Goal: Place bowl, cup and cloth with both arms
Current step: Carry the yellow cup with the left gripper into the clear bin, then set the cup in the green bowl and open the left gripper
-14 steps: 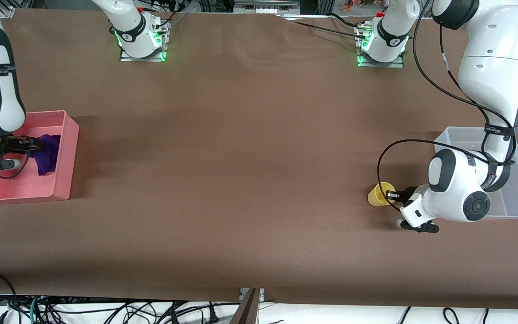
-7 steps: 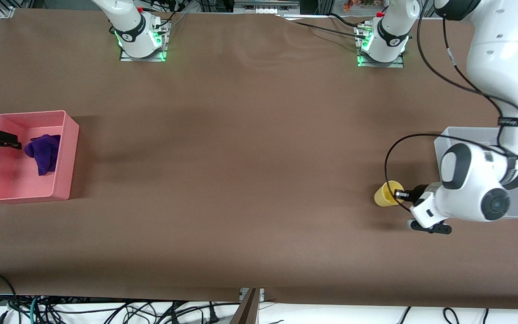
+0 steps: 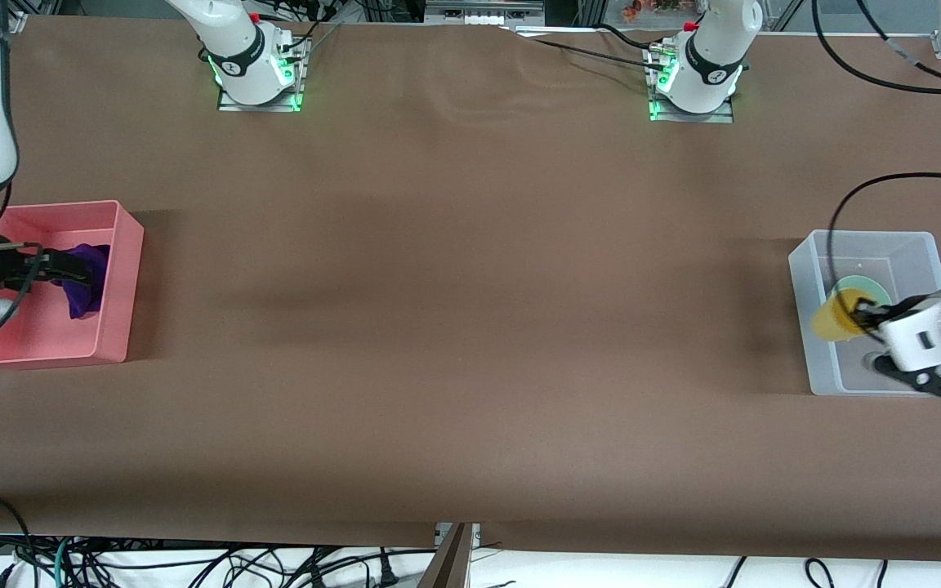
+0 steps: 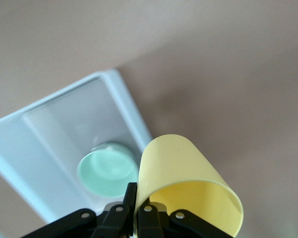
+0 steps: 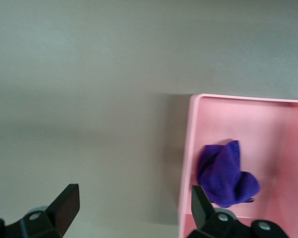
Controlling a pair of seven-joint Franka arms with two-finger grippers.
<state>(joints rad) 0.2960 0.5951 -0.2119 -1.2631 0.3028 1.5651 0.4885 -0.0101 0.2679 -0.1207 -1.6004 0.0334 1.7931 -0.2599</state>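
Two items look placed: the cloth (image 3: 82, 278) in the pink bin (image 3: 123, 278), the bowl (image 3: 861, 287) in the clear bin (image 3: 813, 359). My left end effector (image 3: 864, 314) pinches the cup (image 3: 831, 320) over that bin; my right end effector (image 3: 62, 268) gapes wide above the cloth.

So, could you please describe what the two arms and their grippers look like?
Both arms are glossy white with rounded joints and black bands, trailing looped black cables. The left gripper has a white body with slim black fingers; the right gripper is black. Each base glows green.

Even, bright light falls from above on the brown cloth-covered table (image 3: 454, 269), with soft wide shadows near its middle. Both wrist views are soft; the yellow plastic cup (image 4: 186, 186) close to the lens is blurred, without glare.
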